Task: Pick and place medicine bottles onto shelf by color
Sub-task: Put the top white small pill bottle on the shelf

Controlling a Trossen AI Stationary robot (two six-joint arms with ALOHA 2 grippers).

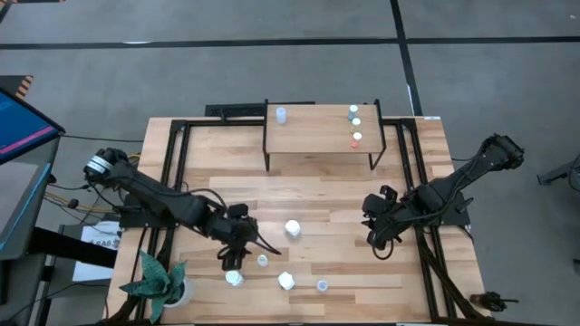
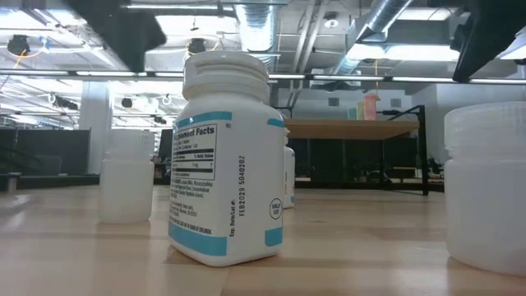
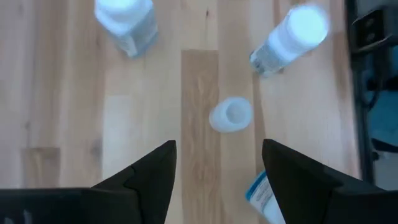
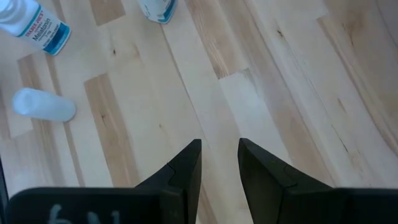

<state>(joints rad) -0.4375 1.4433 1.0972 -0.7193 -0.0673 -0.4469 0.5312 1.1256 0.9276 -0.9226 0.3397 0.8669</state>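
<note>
Bottles on the shelf [image 1: 308,140] so far: one pale-blue-capped bottle [image 1: 281,114] near its back-left corner, and a row of three small ones at the right end — green cap [image 1: 353,110], whitish cap [image 1: 356,121], orange cap [image 1: 357,138]. Five bottles remain on the table [image 1: 326,195]: a larger white bottle [image 1: 292,228] mid-table, a small blue-capped one [image 1: 263,261], a white bottle [image 1: 235,278] close under the left gripper, another white bottle [image 1: 285,281] and a small one [image 1: 322,286] near the front edge.

Left gripper [image 1: 232,258] hovers over this front-left cluster, fingers partly open with nothing between them; its wrist view shows a small pale bottle [image 3: 231,114] ahead of the gap and a labelled bottle just beside the right-hand finger [image 3: 298,180].

Right gripper [image 1: 376,237] waits over bare wood at mid-right, fingers only narrowly apart, empty.

Risks, as judged:
- Cluster is tight — a descending finger could clip the labelled neighbour and roll it toward the front edge.
- Small bottles tip easily if pinched off-centre.
- The plant [image 1: 159,281] sits near the left arm's elbow side.

Open room: the shelf's middle is bare, and the table's centre and right half give free transit.
</note>
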